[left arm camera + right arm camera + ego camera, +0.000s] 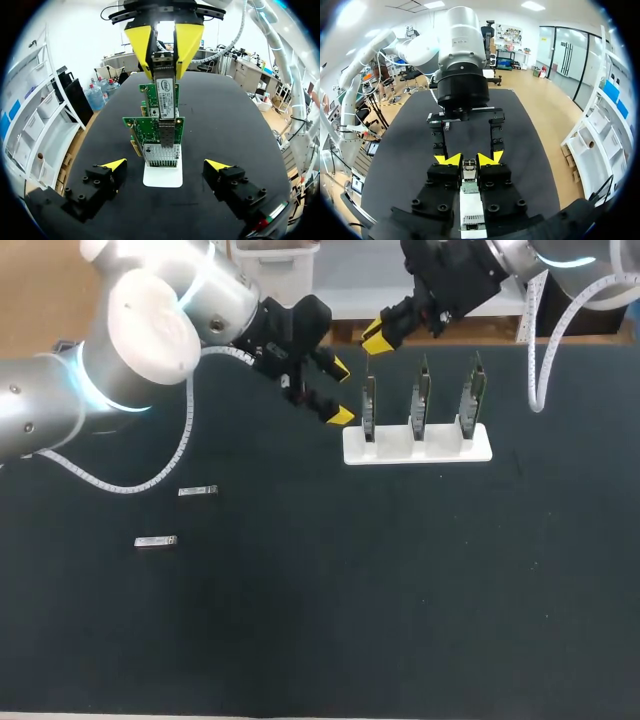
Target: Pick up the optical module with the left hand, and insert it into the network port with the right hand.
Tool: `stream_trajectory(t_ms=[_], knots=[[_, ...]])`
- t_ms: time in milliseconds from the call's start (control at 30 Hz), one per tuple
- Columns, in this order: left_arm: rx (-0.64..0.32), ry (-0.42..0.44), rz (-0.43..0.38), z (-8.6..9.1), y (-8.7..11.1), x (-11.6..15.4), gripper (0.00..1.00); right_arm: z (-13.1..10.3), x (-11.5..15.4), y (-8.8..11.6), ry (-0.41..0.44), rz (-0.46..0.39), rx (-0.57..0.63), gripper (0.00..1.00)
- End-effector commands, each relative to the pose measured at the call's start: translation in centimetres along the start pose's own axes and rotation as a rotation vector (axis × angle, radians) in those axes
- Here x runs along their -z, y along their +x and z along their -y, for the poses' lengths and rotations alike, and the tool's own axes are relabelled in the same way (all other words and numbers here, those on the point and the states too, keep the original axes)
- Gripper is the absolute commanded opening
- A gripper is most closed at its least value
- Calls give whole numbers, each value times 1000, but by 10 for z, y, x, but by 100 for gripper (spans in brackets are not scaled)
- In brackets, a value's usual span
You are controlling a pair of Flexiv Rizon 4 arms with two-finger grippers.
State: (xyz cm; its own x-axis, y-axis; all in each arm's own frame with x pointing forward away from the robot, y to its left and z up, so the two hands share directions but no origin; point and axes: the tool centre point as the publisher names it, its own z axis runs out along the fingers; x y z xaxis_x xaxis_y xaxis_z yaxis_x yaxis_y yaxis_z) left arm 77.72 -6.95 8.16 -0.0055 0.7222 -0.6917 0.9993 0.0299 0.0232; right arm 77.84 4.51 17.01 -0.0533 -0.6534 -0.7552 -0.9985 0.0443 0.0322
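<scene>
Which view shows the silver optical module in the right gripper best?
Left wrist view: the silver optical module shows full-length, label facing, held in the right gripper over the green network card. Right wrist view shows only its end between the yellow tips. Head view: not discernible at the gripper.

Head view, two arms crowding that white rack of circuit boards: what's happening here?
The right gripper is shut on a small silver optical module, holding it at the port of the leftmost green network card in the white stand. Whether it has entered the port cannot be told. The left gripper hangs open and empty beside that card. Two more silver modules lie on the dark table on the left arm's side.
</scene>
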Motion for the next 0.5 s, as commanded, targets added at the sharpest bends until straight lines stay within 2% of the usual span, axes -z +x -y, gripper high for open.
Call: stream_trajectory(t_ms=[33, 500], knots=[[1, 0, -3, 0, 0, 0, 100, 0, -4, 4, 0, -4, -6, 0], [1, 0, -3, 0, 0, 0, 100, 0, 6, -5, 13, 27, 1, 0]])
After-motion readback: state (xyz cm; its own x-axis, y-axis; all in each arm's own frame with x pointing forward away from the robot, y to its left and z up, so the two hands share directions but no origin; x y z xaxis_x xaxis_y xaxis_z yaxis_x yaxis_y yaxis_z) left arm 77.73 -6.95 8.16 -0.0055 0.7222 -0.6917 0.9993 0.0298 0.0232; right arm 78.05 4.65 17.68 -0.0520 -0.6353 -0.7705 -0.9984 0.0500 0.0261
